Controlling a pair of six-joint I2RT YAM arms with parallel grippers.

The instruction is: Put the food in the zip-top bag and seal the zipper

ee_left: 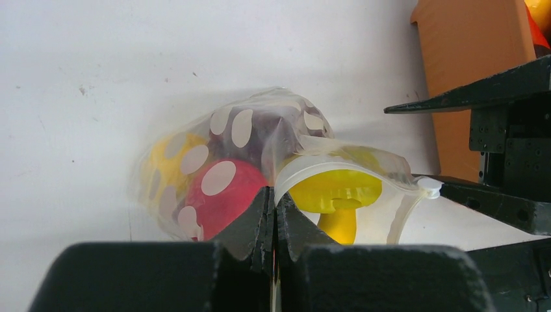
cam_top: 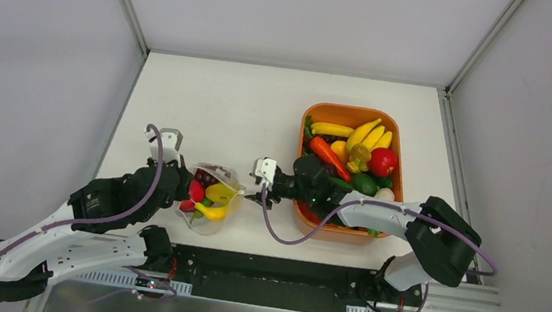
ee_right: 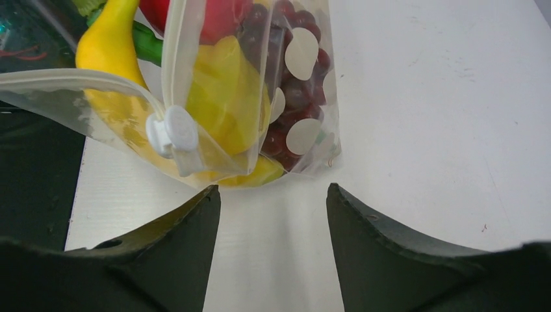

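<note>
From above we see the zip-top bag (cam_top: 213,196) standing on the white table (cam_top: 216,102). It is left of the orange tray (cam_top: 295,205), with the left gripper (cam_top: 184,187) at its left side and the right gripper (cam_top: 254,194) just to its right. More toy food (cam_top: 359,154) is heaped in the tray. That view is too small to show how the fingers stand.

The left wrist camera settles one side. Its own fingers (ee_left: 250,221) are pressed together, pinching the bag's near edge, with a red piece (ee_left: 227,195) and a yellow piece (ee_left: 334,188) just behind the film.

The right wrist camera settles the other. Its fingers (ee_right: 195,221) are spread wide and hold nothing, and the bag lies just beyond their tips. Here too we see the zipper (ee_right: 174,65) parted, its two strips diverging from the white slider (ee_right: 172,133). Purple grapes (ee_right: 292,84) lie against the dotted wall.
</note>
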